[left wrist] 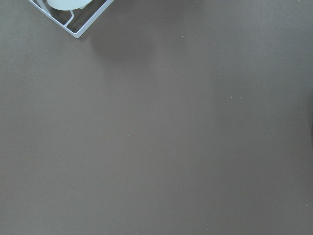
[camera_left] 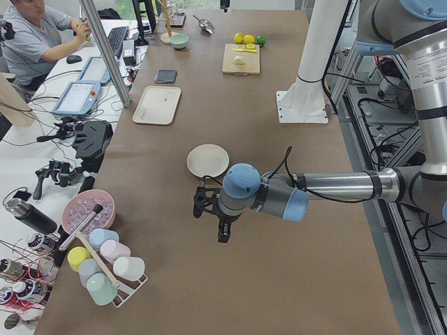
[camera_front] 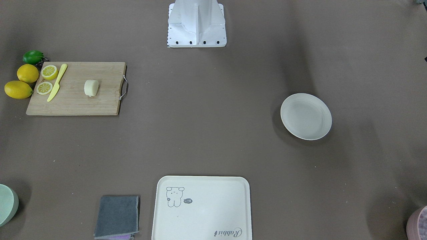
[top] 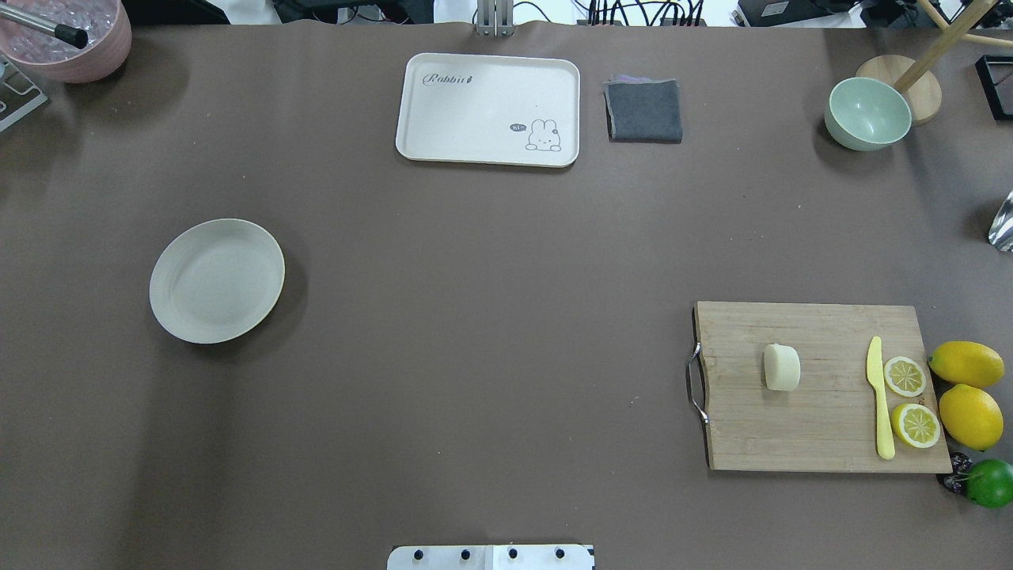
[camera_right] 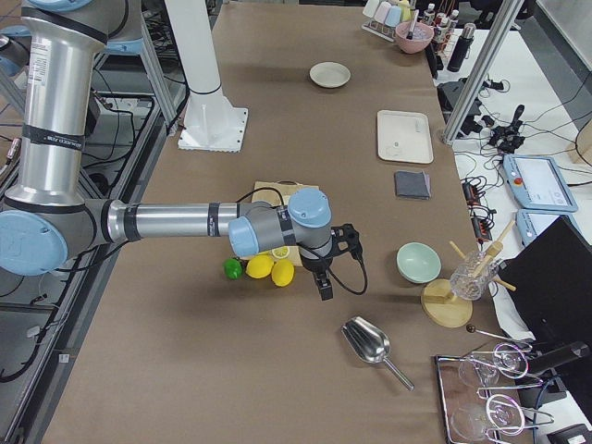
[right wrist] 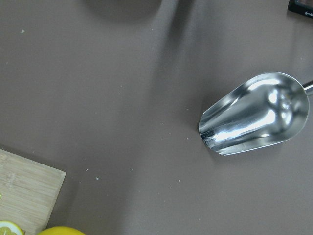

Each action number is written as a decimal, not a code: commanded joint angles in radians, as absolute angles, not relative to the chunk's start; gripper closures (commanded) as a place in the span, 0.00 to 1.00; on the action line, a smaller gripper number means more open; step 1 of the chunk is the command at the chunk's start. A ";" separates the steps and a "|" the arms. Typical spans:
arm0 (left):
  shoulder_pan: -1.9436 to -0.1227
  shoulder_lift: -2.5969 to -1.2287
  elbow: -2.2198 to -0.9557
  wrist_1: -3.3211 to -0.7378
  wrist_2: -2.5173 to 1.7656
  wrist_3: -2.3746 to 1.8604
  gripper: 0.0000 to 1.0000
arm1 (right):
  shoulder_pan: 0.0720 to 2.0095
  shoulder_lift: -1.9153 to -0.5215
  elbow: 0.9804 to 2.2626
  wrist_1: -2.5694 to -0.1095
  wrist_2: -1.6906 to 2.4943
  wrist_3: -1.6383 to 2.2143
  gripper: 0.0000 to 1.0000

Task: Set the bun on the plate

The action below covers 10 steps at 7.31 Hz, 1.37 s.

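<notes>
The pale cream bun (top: 781, 367) lies on a wooden cutting board (top: 815, 427) on the table's right side, also seen from the front (camera_front: 91, 87). Far across the table on its left side rests the round off-white plate (top: 216, 280), with nothing on it (camera_front: 306, 116). My left gripper (camera_left: 222, 236) hangs above bare table beyond the plate (camera_left: 207, 160), toward the table's left end. My right gripper (camera_right: 324, 287) hovers past the lemons (camera_right: 273, 269), near the right end. Both show only in the side views, and both are open.
On the board lie a yellow knife (top: 878, 400) and two lemon halves (top: 904, 376); two whole lemons (top: 967, 364) and a lime (top: 991, 482) sit beside it. At the far edge are a cream tray (top: 488, 109), grey cloth (top: 644, 111), green bowl (top: 867, 114) and pink bowl (top: 75, 39). A metal scoop (right wrist: 257, 115) lies at the right end.
</notes>
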<state>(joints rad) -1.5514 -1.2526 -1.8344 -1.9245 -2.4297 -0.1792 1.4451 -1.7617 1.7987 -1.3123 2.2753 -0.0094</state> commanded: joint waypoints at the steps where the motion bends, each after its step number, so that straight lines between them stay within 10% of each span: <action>1: -1.502 -1.255 -1.836 -1.965 -2.431 -0.225 0.03 | 1.445 -1.796 1.801 -1.304 2.286 -0.012 0.00; 10: -1.135 -1.457 -1.821 -2.098 -2.323 -0.636 0.12 | 1.440 -1.793 1.767 -1.302 2.379 -0.002 0.00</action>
